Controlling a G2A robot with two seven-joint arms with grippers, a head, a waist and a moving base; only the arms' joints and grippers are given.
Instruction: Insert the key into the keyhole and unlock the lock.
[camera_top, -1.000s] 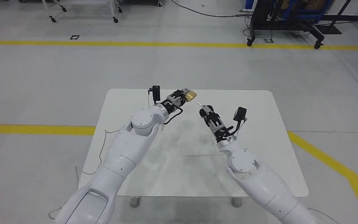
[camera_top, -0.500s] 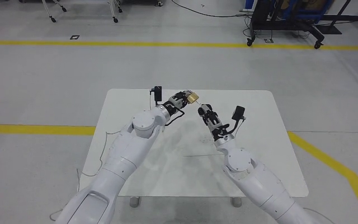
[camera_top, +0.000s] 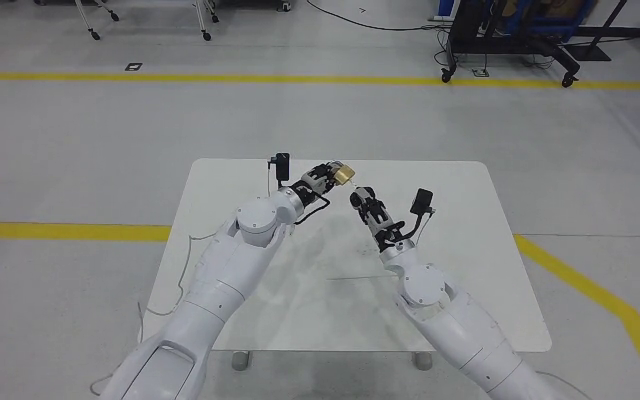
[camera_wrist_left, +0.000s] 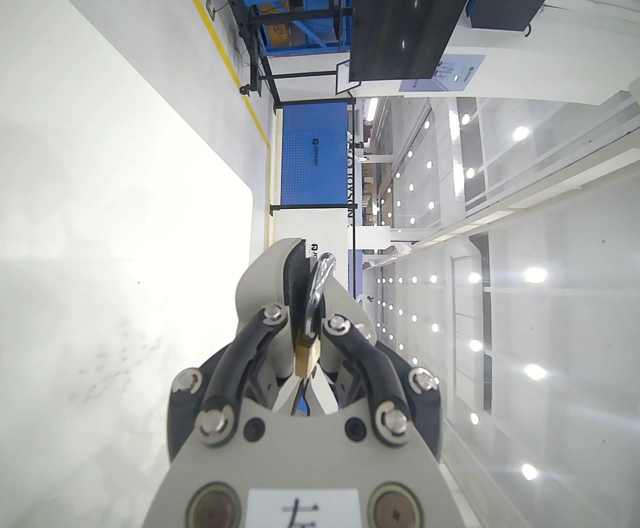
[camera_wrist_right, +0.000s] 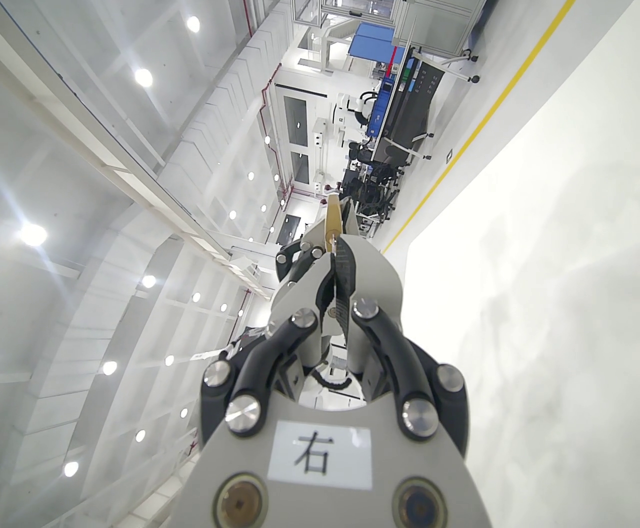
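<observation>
Left end effector (camera_wrist_left: 311, 285) pinching lock (camera_wrist_left: 306, 357) by shackle (top view gives brass body, upper centre, over bench (camera_top: 470, 300)). Right end effector (camera_wrist_right: 336, 255) pinching key (camera_wrist_right: 328, 281), just beside lock.

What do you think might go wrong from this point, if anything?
The key is pinched at the right gripper's very tips, so an off-line push could twist it. The lock is held in the left gripper above the table; pressure may turn it or knock it loose.
</observation>
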